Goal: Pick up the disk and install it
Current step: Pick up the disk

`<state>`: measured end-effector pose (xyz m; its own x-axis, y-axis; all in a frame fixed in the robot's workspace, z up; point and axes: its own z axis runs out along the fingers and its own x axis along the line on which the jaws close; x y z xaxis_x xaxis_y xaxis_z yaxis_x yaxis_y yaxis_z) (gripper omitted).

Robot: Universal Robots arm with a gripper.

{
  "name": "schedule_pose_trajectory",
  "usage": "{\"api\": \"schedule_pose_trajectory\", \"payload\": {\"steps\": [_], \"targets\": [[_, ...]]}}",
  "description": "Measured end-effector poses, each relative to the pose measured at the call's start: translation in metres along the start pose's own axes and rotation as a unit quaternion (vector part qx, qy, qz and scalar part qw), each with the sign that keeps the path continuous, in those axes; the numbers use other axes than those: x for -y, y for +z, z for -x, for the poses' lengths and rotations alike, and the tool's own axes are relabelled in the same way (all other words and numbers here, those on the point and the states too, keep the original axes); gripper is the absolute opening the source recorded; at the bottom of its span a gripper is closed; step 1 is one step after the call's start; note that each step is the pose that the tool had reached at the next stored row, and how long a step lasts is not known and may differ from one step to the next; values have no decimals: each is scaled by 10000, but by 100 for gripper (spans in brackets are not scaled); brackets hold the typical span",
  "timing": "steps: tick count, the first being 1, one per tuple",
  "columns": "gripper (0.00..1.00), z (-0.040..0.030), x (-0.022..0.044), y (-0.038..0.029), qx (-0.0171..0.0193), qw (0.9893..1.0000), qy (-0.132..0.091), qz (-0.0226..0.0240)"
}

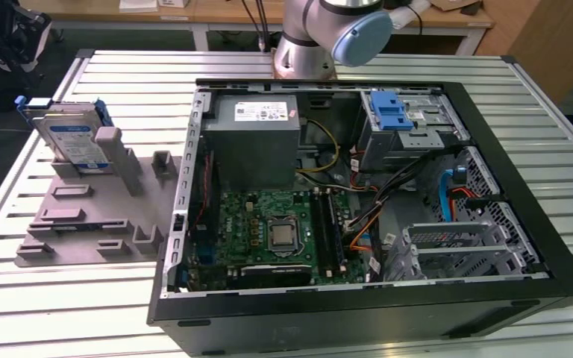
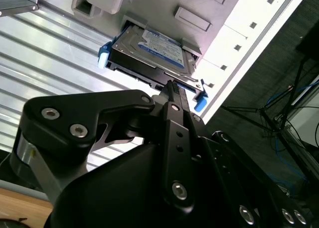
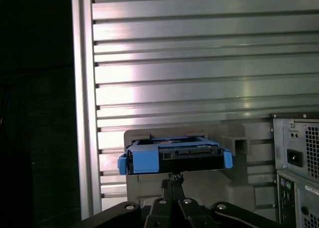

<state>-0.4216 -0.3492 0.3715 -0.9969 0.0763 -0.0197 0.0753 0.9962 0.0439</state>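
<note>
Disk [image 1: 72, 142] parked in a grey fixture [image 1: 98, 224], tool [image 3: 172, 180] empty in front of it.
The disk, a silver hard drive with a white-and-blue label clipped in a blue carrier frame, stands on edge in a slot of the moulded fixture on the ribbed metal tabletop [image 1: 366, 63]. In both wrist views it lies straight ahead of the tool, whose fingers are drawn together on nothing. An open computer case [image 1: 525, 186] sits beside the fixture, off to one side of the tool.

I am watching the gripper [image 2: 172, 85] hanging close to the near edge of the disk [image 2: 149, 51], which is sitting in its blue carrier frame [image 2: 103, 56] on a grey fixture [image 2: 212, 11] over the slatted metal table [image 2: 42, 53].
</note>
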Motion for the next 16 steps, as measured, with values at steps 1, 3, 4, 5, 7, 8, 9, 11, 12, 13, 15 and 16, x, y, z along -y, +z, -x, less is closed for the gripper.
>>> {"api": "schedule_pose_trajectory", "payload": {"steps": [1,3,4,5,7,8,9,11,12,13,15,16], "targets": [[11,0,0,0,0,10000,-1,0],[11,0,0,0,-2,10000,-37,1],[11,0,0,1,-4,10000,-92,2],[11,-1,0,1,-7,9999,-162,3],[11,-1,0,2,-15,9994,-338,7],[11,0,0,3,-19,9991,-429,9],[11,0,0,4,-23,9987,-518,10],[11,0,0,7,-31,9975,-703,14],[11,0,0,8,-35,9968,-792,15],[11,0,0,9,-39,9961,-882,17],[11,-1,1,9,-45,9946,-1033,20],[11,-1,1,10,-46,9944,-1057,21]]}}
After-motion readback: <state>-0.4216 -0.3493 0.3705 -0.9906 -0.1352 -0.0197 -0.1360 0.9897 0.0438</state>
